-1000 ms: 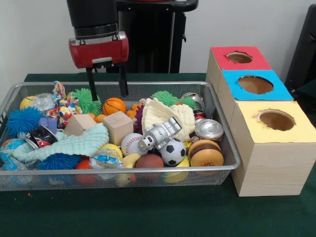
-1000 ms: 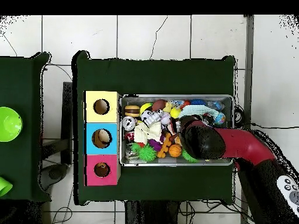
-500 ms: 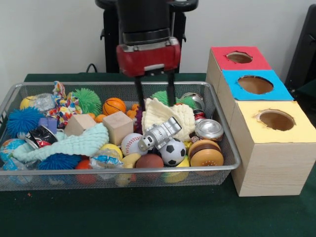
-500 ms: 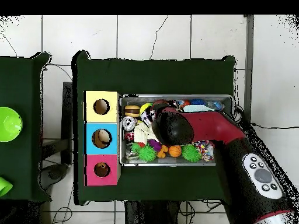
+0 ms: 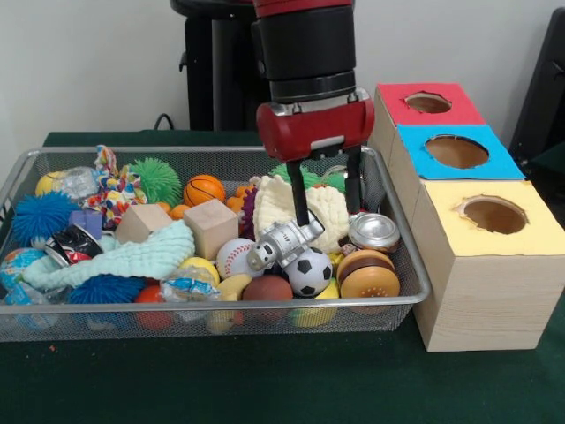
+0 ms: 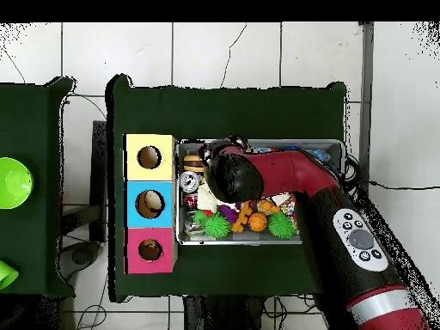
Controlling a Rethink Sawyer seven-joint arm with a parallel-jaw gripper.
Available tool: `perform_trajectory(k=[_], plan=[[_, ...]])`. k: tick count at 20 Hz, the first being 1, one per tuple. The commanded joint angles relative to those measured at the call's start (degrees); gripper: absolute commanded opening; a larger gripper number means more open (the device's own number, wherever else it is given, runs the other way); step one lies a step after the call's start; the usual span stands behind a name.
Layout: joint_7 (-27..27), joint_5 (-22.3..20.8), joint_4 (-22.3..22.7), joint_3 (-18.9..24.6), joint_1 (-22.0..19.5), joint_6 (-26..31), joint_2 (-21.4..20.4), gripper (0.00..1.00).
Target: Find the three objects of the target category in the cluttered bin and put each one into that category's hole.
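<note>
Arm comes down from above, wrist tilted, red cuff just over the right half of the bin (image 5: 26,168). Pincer (image 5: 327,193) hangs w/ both black fingers pointing down, spread fairly wide, nothing between them. One fingertip sits at the silver robot toy (image 5: 284,239); the other is near the silver can (image 5: 373,231); cream cloth (image 5: 305,205) lies behind and between them. In the overhead view the arm (image 6: 296,176) sweeps across the bin from the right, its dark wrist end covering the toys near the box end.

Bin sits on the green tabletop (image 5: 265,380), just beside the row of wooden boxes w/ red, blue, yellow tops, each w/ a hole. A pale yellow curved toy (image 5: 234,286) lies at the front wall betw. the baseball (image 5: 235,256) and a brown ball (image 5: 267,288). Orange striped bits (image 5: 237,197) show by the mini basketball (image 5: 204,188), too hidden to tell more.
</note>
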Motion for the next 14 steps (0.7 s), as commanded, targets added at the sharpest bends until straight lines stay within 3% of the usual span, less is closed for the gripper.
perform_trajectory(k=[1,9,14], plan=[[1.2,-4.4,-4.4,-3.0,-2.6,-3.5,4.9,1.00],[-3.7,-5.5,-3.3,0.0,-6.3,-1.0,5.9,1.00],[-4.3,-7.7,-3.6,1.3,-8.6,-3.7,10.6,1.00]])
